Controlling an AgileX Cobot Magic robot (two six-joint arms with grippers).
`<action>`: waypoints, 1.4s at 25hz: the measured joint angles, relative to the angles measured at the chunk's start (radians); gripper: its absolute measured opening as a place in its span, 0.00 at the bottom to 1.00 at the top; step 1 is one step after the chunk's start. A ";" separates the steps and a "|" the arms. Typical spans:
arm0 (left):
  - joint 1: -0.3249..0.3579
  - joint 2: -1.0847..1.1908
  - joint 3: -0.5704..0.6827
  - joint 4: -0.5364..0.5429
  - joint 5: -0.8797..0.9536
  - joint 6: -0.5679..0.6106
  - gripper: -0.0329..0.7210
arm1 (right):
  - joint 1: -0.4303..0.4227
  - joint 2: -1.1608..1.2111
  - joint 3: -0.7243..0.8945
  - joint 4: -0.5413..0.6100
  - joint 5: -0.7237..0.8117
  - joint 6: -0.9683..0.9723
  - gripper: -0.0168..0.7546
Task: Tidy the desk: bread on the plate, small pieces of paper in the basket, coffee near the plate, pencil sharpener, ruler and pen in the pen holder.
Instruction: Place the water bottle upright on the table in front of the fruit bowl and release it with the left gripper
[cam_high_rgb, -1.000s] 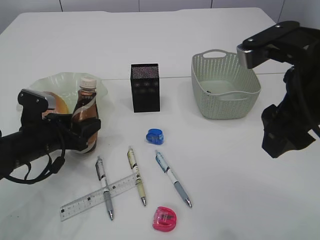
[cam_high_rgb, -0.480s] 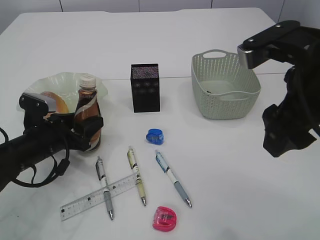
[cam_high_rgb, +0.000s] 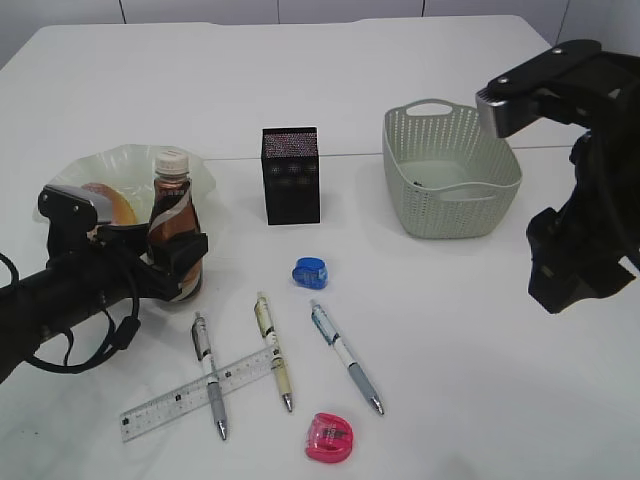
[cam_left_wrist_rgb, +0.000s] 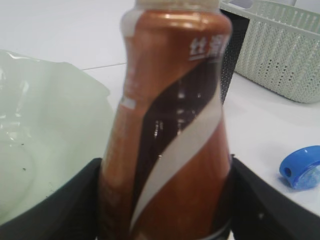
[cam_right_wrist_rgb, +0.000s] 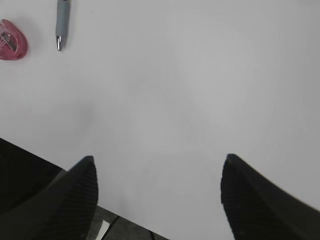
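My left gripper (cam_high_rgb: 182, 258) (cam_left_wrist_rgb: 165, 205) is shut on the brown coffee bottle (cam_high_rgb: 172, 215) (cam_left_wrist_rgb: 170, 115), which stands upright right next to the pale green plate (cam_high_rgb: 120, 162) (cam_left_wrist_rgb: 45, 130). Bread (cam_high_rgb: 110, 202) lies on the plate. The black pen holder (cam_high_rgb: 291, 175) stands mid-table and the green basket (cam_high_rgb: 450, 170) to its right. A blue sharpener (cam_high_rgb: 310, 272) (cam_left_wrist_rgb: 302, 167), three pens (cam_high_rgb: 273, 350), a clear ruler (cam_high_rgb: 200, 393) and a pink sharpener (cam_high_rgb: 330, 438) (cam_right_wrist_rgb: 12, 46) lie at the front. My right gripper (cam_right_wrist_rgb: 157, 195) is open and empty above bare table.
The right arm (cam_high_rgb: 580, 240) hangs above the table's right side, beside the basket. A pen tip (cam_right_wrist_rgb: 60, 30) shows at the top left of the right wrist view, and the table's front edge shows at the bottom.
The left arm has shifted slightly and the coffee bottle still stands upright beside the plate. The right arm has not moved.
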 joint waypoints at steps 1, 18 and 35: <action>0.000 -0.003 0.000 0.000 0.001 0.000 0.73 | 0.000 0.000 0.000 0.000 0.000 0.000 0.75; 0.000 -0.132 0.034 0.029 0.076 0.002 0.82 | 0.000 0.000 0.000 -0.016 0.000 -0.002 0.75; 0.002 -0.415 0.070 -0.067 0.077 0.002 0.82 | 0.000 0.000 0.000 -0.015 -0.002 -0.002 0.75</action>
